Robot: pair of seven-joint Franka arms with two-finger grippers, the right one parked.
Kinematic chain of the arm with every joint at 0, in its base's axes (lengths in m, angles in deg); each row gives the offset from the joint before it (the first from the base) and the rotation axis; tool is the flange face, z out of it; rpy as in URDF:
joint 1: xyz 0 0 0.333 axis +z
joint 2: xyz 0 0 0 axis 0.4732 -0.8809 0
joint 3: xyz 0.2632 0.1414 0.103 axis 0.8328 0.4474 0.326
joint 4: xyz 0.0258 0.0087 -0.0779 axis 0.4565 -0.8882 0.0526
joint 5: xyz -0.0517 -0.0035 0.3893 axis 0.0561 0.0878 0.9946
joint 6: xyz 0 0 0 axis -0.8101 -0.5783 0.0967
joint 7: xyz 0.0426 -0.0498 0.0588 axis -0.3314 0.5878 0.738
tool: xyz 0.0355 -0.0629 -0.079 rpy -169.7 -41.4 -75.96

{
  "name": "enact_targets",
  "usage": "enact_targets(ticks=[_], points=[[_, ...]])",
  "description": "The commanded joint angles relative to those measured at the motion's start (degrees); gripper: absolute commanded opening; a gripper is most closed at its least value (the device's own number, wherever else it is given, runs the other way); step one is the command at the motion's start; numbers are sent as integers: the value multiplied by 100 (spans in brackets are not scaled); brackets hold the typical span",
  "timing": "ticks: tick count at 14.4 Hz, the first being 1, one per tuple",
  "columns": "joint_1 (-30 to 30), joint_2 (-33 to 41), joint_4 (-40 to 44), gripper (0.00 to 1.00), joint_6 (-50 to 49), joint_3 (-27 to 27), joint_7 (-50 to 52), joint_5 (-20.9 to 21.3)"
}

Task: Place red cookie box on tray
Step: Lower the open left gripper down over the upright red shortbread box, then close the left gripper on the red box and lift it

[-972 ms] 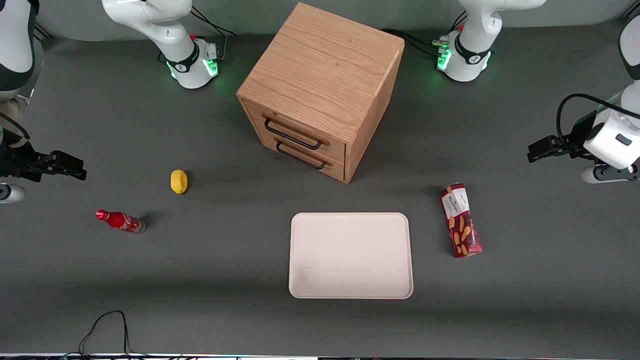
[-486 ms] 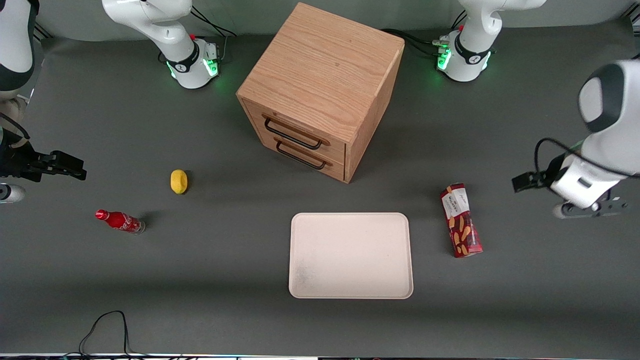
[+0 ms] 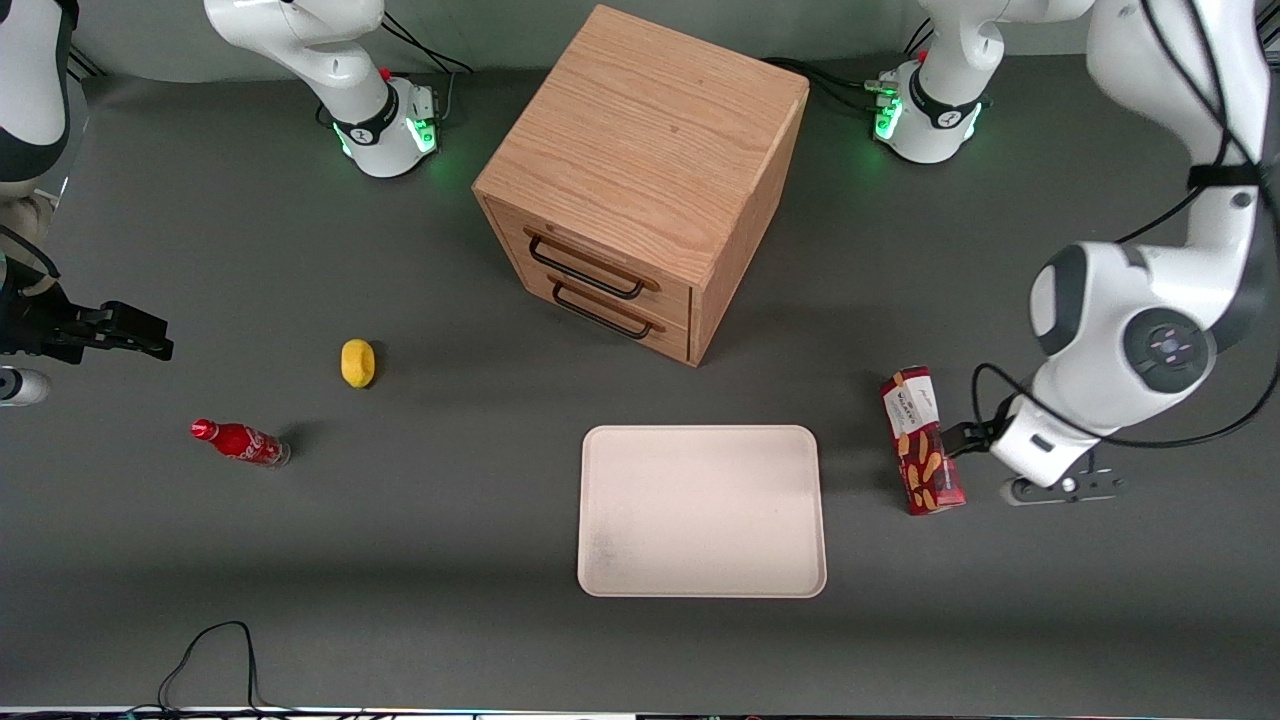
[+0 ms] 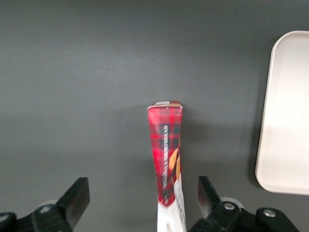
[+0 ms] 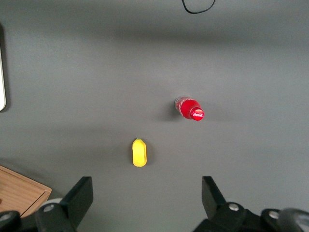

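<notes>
My hand spread wide above red cookie box, box between fingers, untouched, flat on desk beside tray.

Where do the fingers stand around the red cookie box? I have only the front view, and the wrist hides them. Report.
Observer: In the left wrist view the gripper is open, and the red cookie box runs lengthwise into the gap between its fingers.
Operator: Check for contact before I close.
Observer: No contact. Bare table shows between the box and each finger, but the box is off-centre, much nearer to one finger than the other.
</notes>
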Motion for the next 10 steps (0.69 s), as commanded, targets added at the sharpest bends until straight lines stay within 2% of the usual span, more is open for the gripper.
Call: enact_targets(ticks=[1,6,7,8,9,10], points=[[-149,-275,27,100,205,64,112,-4],[-185,-548,-622,97,952,64,201,-13],[-176,-548,-658,94,875,64,183,-13],[-176,-513,-676,86,795,64,183,-13],[-176,-496,-676,69,586,55,174,-22],[-176,-478,-676,46,471,46,165,-92]])
